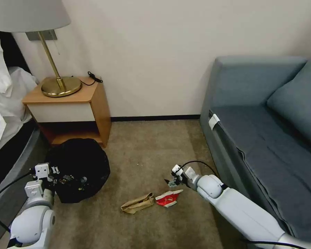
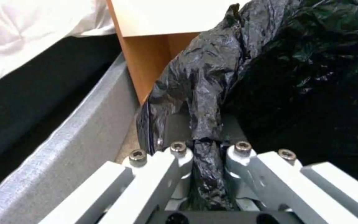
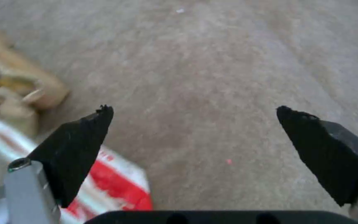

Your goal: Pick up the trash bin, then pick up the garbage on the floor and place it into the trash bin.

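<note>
From the head camera I see the trash bin (image 1: 80,169) held above the carpet (image 1: 145,152) in front of the nightstand (image 1: 76,103). My left gripper (image 1: 57,178) sits at its rim, so I think I can carry the bin along. My right gripper (image 1: 171,181) hangs low over the red-and-white carton (image 1: 168,198). The brown paper bag (image 1: 138,203) lies just beside it.

In the left wrist camera, the fingers (image 2: 178,155) squeeze tight on a fold of the black bag (image 2: 212,93).

In the right wrist camera, the black fingertips (image 3: 79,140) stand wide apart and hold nothing. The carton (image 3: 117,183) lies under one tip, so I judge it is the piece to grab.
</note>
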